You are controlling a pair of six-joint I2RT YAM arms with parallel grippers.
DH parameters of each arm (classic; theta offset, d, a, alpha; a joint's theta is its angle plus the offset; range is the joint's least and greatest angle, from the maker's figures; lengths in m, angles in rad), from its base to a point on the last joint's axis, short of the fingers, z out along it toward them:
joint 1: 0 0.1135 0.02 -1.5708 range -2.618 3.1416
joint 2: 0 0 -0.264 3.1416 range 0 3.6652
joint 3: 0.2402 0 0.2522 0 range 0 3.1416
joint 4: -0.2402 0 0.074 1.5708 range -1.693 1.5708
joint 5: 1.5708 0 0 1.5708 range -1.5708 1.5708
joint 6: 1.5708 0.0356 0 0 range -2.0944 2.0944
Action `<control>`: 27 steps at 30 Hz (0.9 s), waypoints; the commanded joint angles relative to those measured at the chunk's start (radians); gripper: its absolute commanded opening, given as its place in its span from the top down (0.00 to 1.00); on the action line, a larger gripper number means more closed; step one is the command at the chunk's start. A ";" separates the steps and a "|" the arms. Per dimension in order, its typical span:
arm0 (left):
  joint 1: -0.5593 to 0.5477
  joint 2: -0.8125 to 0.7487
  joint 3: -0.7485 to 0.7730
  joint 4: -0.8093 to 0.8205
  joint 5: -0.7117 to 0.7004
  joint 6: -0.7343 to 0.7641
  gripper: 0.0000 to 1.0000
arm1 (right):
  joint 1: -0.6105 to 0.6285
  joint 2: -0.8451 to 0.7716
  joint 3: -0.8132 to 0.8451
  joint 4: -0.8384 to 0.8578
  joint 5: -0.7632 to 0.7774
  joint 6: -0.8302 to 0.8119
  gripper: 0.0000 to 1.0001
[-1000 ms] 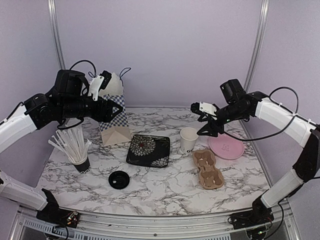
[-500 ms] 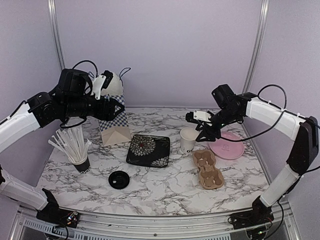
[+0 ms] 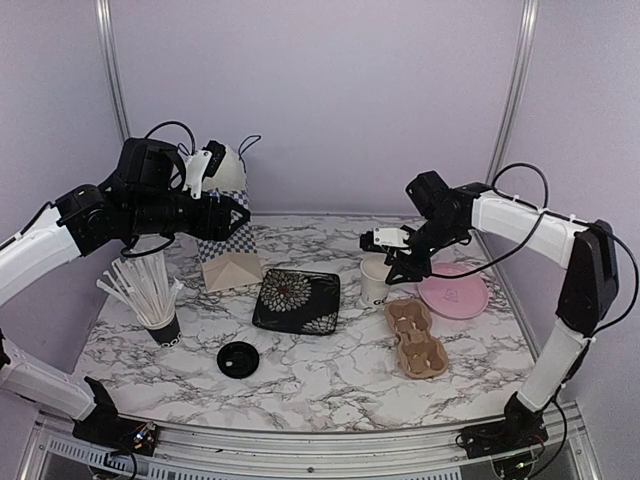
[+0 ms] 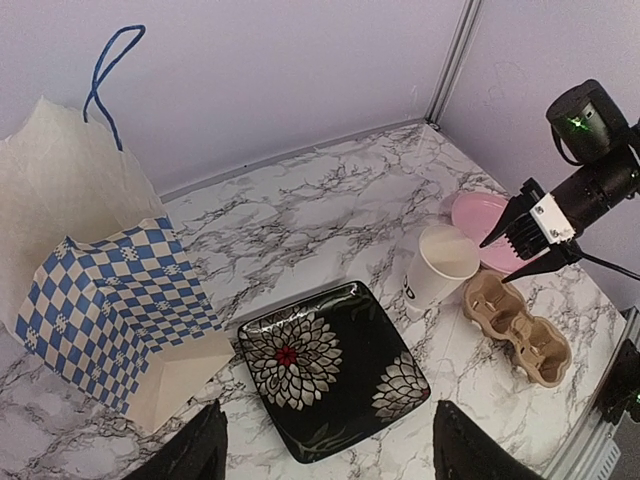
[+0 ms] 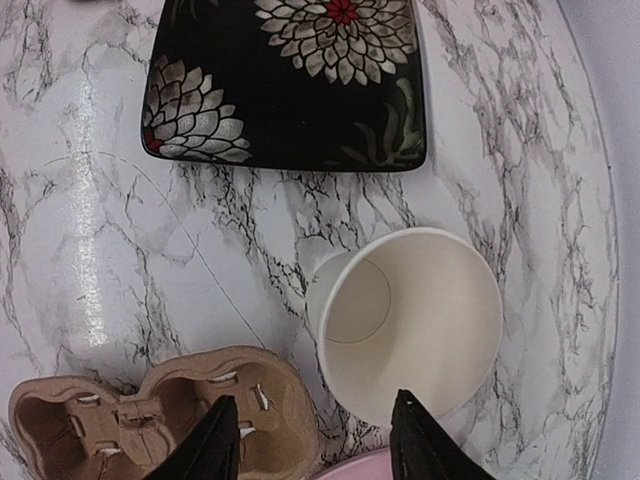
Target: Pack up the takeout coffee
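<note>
Above the white cup [image 5: 420, 310], my right gripper [image 5: 314, 397] hangs, jaws spread; grasp pending, I judge, needing descent astride its rim.

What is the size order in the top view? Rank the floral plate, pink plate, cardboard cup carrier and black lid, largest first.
1. floral plate: largest.
2. pink plate and cardboard cup carrier: they look much alike, too close to rank.
3. black lid: smallest.
</note>
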 commanded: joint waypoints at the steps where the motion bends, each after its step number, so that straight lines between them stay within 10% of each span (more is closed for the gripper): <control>1: -0.007 -0.002 -0.002 0.031 -0.012 -0.032 0.29 | 0.035 0.075 0.062 0.002 0.053 -0.008 0.53; 12: -0.009 -0.033 0.023 0.000 -0.054 -0.029 0.29 | 0.042 0.182 0.137 -0.030 0.056 -0.007 0.99; 27: -0.012 0.040 0.163 -0.161 -0.068 0.115 0.29 | 0.376 -0.070 -0.050 0.007 0.105 0.044 1.00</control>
